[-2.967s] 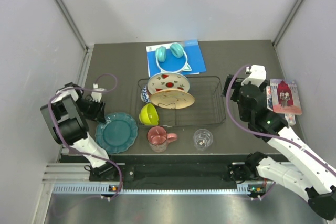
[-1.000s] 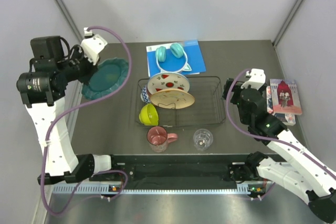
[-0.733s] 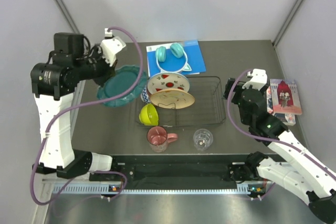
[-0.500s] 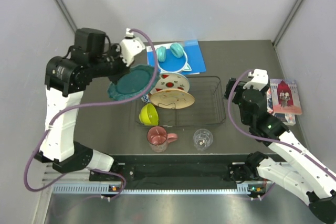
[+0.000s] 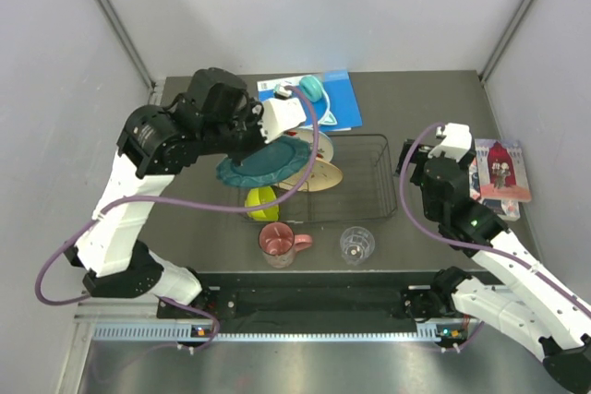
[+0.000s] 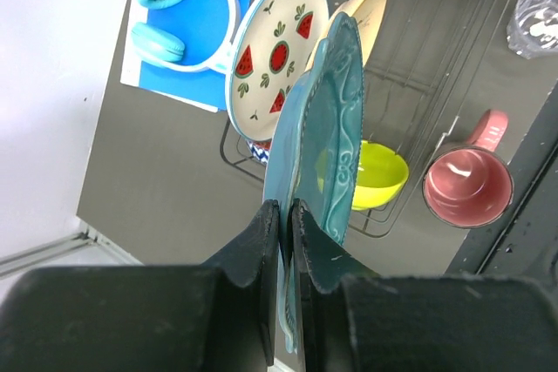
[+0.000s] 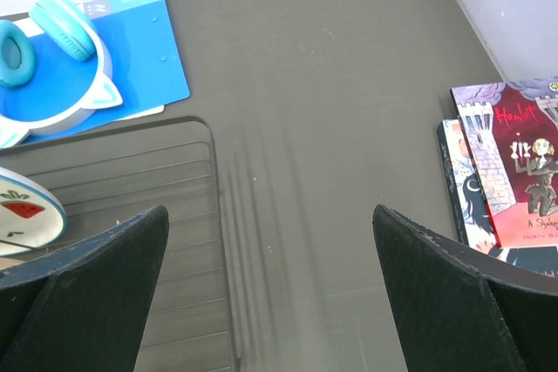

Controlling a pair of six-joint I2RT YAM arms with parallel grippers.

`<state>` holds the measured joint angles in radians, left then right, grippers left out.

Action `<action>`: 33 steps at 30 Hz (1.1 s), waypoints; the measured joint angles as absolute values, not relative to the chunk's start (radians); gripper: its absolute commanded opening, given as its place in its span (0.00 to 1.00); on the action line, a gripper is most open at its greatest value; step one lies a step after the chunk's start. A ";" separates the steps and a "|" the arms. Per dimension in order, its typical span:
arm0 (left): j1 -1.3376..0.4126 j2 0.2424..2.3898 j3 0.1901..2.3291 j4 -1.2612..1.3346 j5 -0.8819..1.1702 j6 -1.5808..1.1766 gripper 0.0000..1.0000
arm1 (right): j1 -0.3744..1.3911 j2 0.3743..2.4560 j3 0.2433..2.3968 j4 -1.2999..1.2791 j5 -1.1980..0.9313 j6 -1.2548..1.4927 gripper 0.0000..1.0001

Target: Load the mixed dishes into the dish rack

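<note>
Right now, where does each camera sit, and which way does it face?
Top external: above and behind, facing down on the table; both arms show.
Left wrist: high, looking down past left gripper and its teal plate onto the dish rack.
Right wrist: lower, looking across the table through the open right gripper.
Both wrist views share the watermelon plate and headphones.
</note>
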<state>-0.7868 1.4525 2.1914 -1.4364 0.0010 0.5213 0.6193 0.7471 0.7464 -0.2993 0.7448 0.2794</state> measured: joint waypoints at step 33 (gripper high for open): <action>-1.039 1.405 1.625 -1.034 -0.165 0.696 0.00 | 0.619 0.714 0.725 -0.304 0.758 0.280 1.00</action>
